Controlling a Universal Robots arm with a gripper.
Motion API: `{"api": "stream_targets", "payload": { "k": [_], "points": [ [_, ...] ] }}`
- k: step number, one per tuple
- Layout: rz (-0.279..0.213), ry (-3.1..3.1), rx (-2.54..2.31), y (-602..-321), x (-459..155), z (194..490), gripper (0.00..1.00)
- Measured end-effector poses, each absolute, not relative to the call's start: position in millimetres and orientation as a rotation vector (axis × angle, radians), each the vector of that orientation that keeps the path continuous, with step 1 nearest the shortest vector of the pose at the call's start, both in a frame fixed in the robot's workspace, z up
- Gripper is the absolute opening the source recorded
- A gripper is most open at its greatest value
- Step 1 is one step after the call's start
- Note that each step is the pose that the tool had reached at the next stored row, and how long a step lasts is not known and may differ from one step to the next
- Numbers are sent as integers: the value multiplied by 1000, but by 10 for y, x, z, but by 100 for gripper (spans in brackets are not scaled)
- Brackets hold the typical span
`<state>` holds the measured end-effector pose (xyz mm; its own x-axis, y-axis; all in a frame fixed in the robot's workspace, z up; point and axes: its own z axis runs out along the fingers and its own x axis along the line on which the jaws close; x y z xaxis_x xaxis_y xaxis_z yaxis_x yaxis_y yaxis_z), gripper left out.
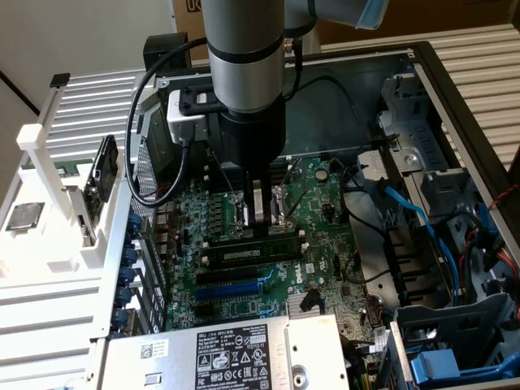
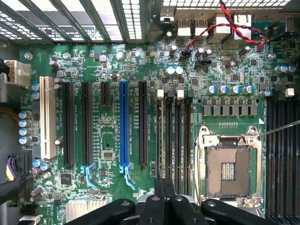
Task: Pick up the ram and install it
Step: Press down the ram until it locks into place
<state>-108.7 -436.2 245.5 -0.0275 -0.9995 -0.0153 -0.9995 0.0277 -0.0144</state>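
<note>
The gripper [image 1: 260, 223], fingers pressed together and pinching nothing, hangs straight down from the upright arm [image 1: 244, 65], tips low just beside the empty processor socket [image 2: 229, 171]. One ram [image 1: 252, 253] lies along the four memory slots [image 2: 173, 136] flanking that socket, right by the fingertips.

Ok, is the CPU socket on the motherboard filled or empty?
Empty: the CPU socket shows its bare contact grid in the wrist view, with nothing seated in it.
</note>
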Motion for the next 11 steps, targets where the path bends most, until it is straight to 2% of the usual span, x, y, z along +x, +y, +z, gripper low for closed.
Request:
{"api": "stream_targets", "payload": {
  "k": [11],
  "points": [
    [0, 2237, -2176, -4362, -1137, 2448, 11]
  ]
}}
